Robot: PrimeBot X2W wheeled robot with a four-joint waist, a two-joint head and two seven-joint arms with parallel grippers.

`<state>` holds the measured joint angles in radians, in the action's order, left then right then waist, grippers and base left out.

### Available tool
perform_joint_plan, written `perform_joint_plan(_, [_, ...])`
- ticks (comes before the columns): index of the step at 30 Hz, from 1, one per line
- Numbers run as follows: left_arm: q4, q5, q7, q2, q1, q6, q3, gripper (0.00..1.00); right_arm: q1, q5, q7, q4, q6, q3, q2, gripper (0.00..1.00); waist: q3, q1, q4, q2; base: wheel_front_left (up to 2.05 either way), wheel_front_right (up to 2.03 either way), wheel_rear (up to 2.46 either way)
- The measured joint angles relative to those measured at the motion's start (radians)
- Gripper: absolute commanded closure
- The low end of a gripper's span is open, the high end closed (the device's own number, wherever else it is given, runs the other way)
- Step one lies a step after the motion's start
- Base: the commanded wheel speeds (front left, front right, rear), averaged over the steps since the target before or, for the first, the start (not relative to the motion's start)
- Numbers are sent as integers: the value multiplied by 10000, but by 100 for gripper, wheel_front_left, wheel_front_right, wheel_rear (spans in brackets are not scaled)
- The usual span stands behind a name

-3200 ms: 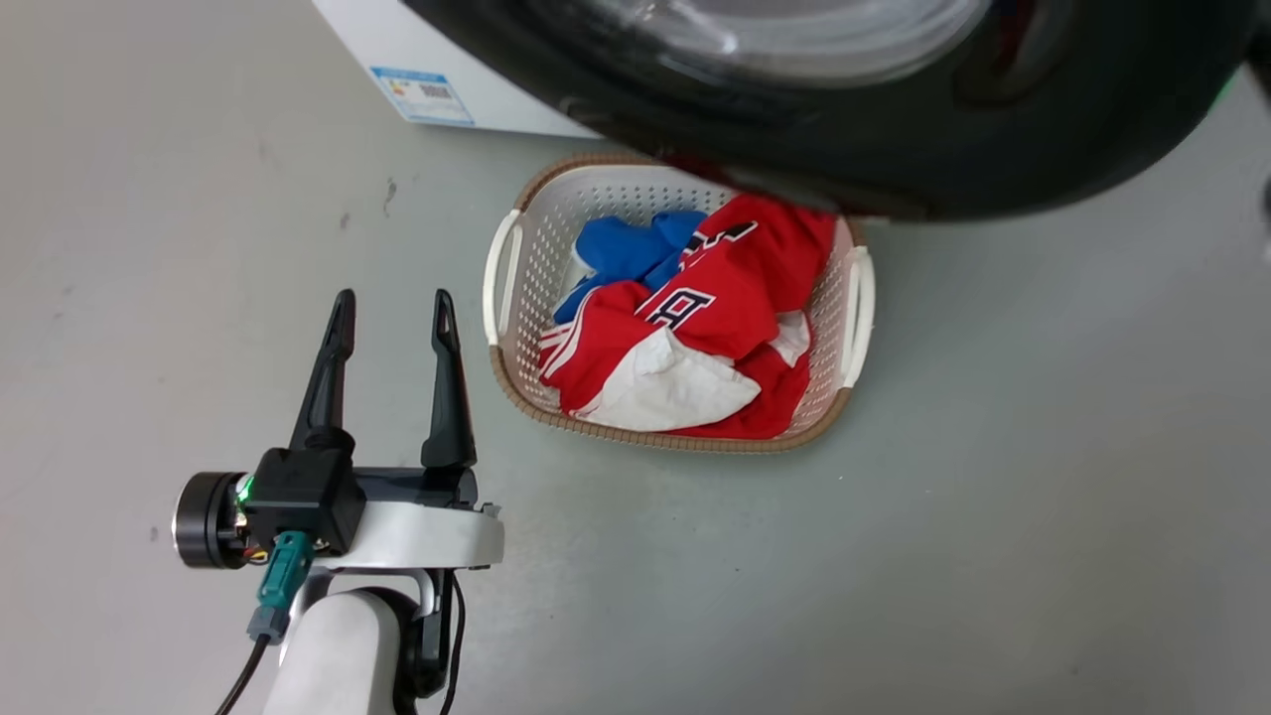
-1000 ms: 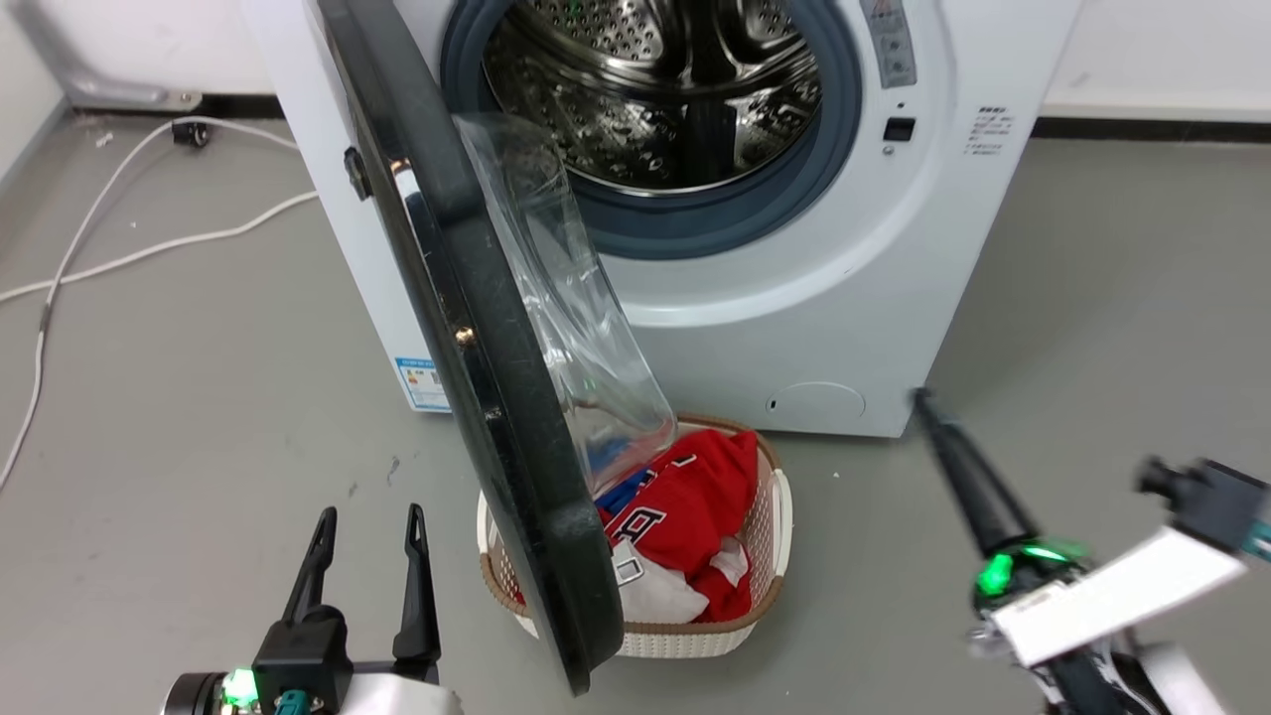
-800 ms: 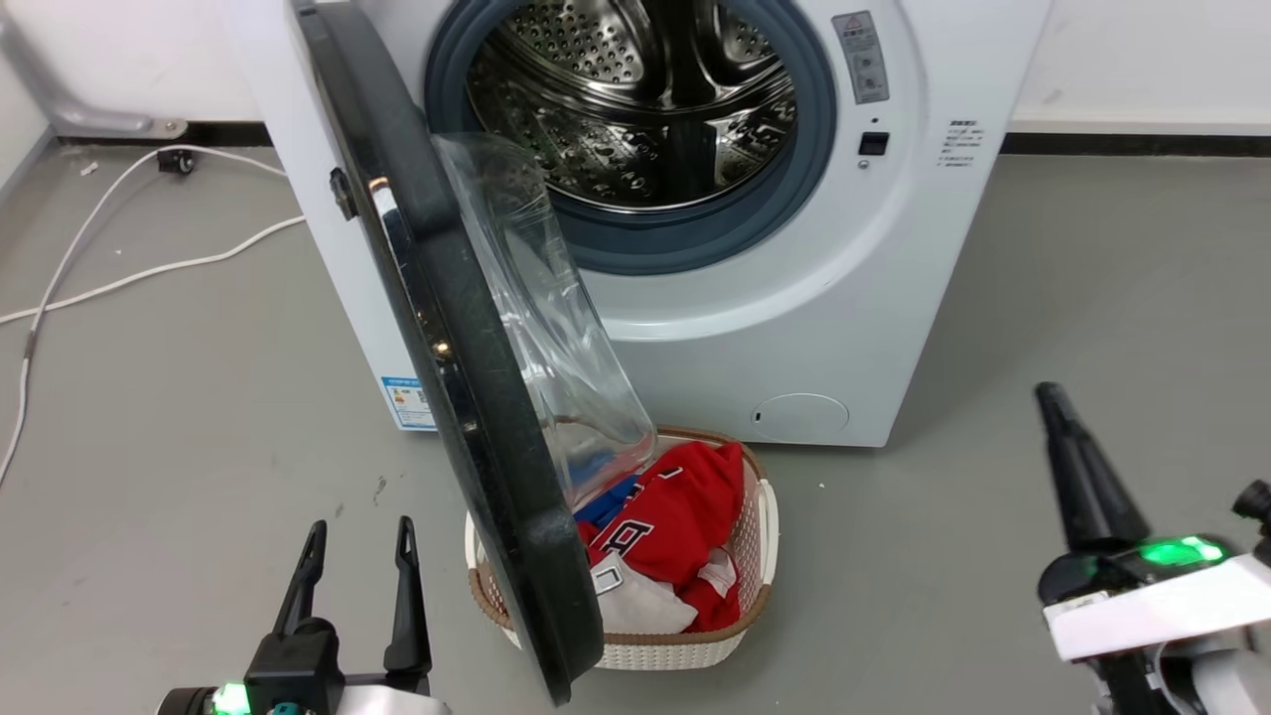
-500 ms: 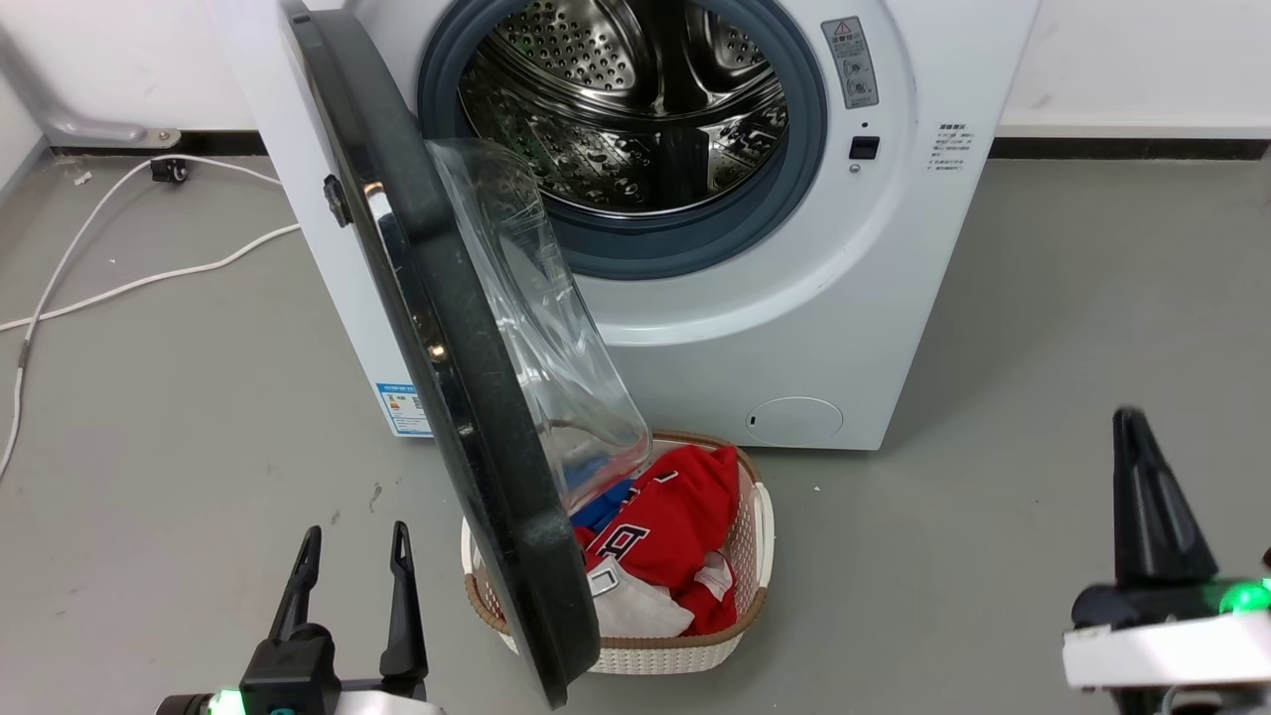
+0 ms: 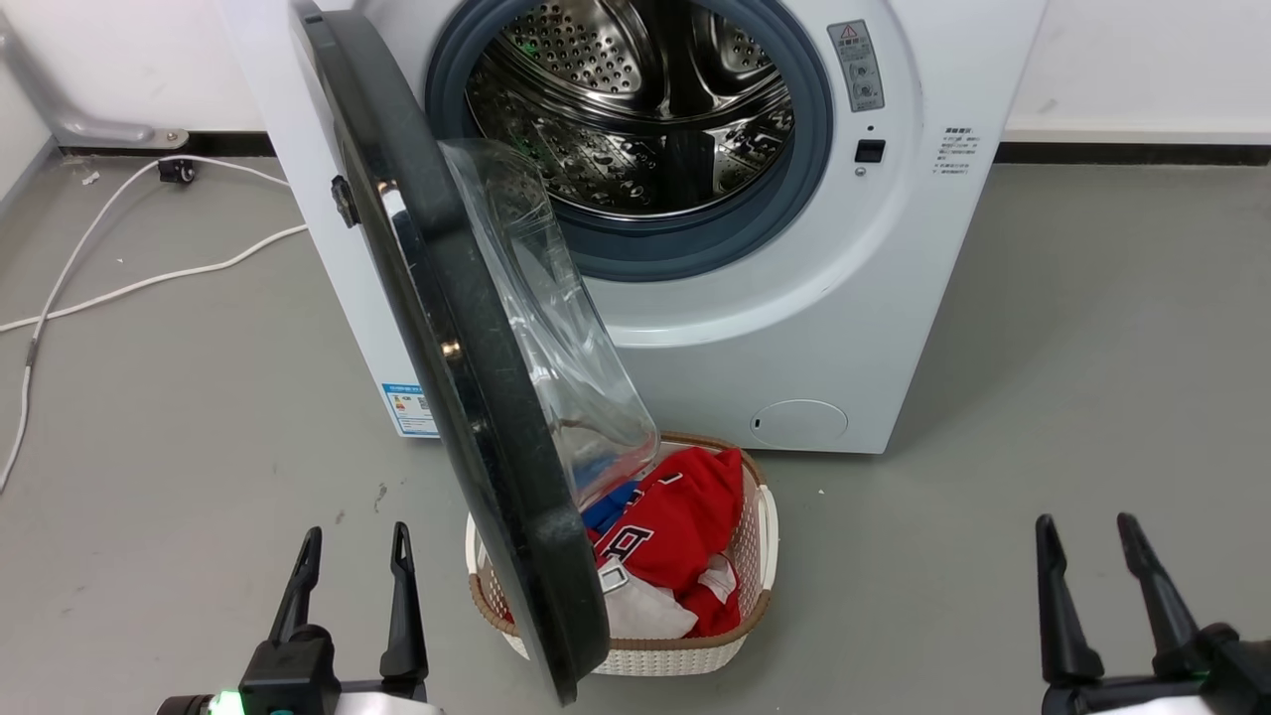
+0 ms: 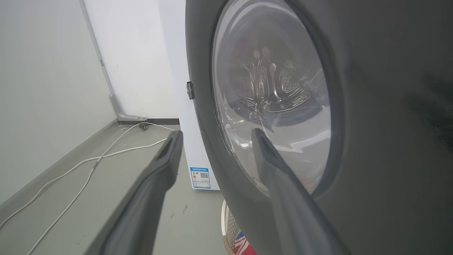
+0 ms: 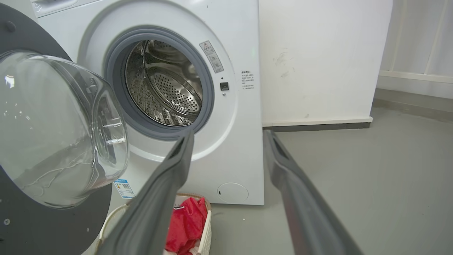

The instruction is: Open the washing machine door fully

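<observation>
1. Though it hangs half-swung at centre-left of the head view, the washing machine door (image 5: 475,397) looks heavy, rigid and slick; I'd push its black rim, not the glass.
2. Left end effector (image 5: 356,532) and right end effector (image 5: 1083,520) sit spread wide, empty, at the bottom corners.
3. Left wrist view gives the door's outer face; right wrist view, its inner bowl.

DOOR: the washing machine door (image 5: 472,397), large, round, glossy black | STATE: swung open, upright, seen nearly edge-on in the head view (inner face turned to frame right) | CENTRE: clear glass bowl (image 5: 556,328) bulging rightward | PLACE: left of centre, slanting from the top edge down to the bottom edge.
</observation>
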<state>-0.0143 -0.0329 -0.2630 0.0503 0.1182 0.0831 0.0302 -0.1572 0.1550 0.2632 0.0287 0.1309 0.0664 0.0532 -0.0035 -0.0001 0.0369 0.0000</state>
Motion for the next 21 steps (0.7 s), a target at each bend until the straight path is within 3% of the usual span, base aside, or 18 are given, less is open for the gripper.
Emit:
perform_joint_plan(8, [19, -44, 0, 2, 0, 52, -25, 0, -147, 12, 0, -119, -2, -59, -10, 0, -13, 0, 23, 0, 0, 0, 0])
perform_joint_plan(13, [255, -125, 0, -4, -1, 347, -261, 0, -152, -56, 0, -121, 0, -38, -10, 0, -47, 0, 22, 0, 0, 0, 0])
perform_joint_plan(14, [491, -130, 0, -6, -20, 424, -384, 32, -151, -46, 0, -113, 0, -44, -10, 0, -48, 0, 27, 0, 0, 0, 0])
perform_joint_plan(15, [769, -159, -2, -4, -98, 497, -510, 100, -150, 6, 0, -105, 0, -29, -10, 0, -49, 1, 35, 0, 0, 0, 0])
perform_joint_plan(21, [2627, 61, -2, 40, -770, 577, -1024, 100, -127, 136, 0, -38, 0, -38, -13, 0, -65, 0, 100, 0, 0, 0, 0])
